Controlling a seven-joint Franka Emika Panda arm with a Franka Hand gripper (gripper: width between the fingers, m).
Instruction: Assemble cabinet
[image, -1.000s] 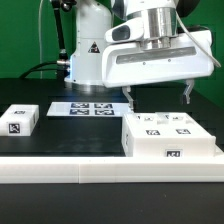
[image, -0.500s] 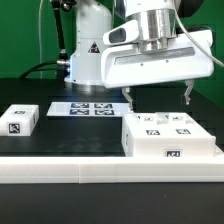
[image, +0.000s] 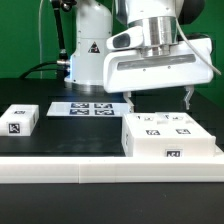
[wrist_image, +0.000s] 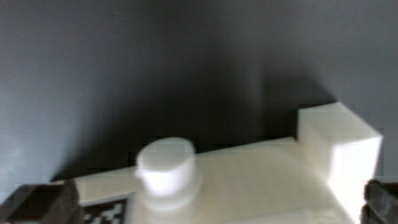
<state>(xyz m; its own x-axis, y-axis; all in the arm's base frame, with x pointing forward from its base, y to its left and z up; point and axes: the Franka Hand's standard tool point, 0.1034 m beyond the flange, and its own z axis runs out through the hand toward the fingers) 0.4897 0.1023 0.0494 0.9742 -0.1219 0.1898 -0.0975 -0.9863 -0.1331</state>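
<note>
The cabinet (image: 170, 137), a large white box with marker tags on its top and front, lies on the black table at the exterior view's right. My gripper (image: 159, 99) hangs just above its back edge, open wide, with nothing between the fingers (image: 131, 99). In the wrist view the cabinet (wrist_image: 267, 172) shows as a white surface with a round peg (wrist_image: 166, 166) and a raised block (wrist_image: 338, 148). My gripper (wrist_image: 201, 206) straddles it, and the dark fingertips (wrist_image: 25, 205) show only at the picture's edges.
A small flat white tagged block (image: 20, 121) lies at the exterior view's left. The marker board (image: 88, 108) lies flat at the back, before the arm's white base (image: 88, 50). A long white rail (image: 110, 171) runs along the front.
The hand has sunk slightly toward the cabinet. The jaws stay wide open; nothing on the table has moved.
</note>
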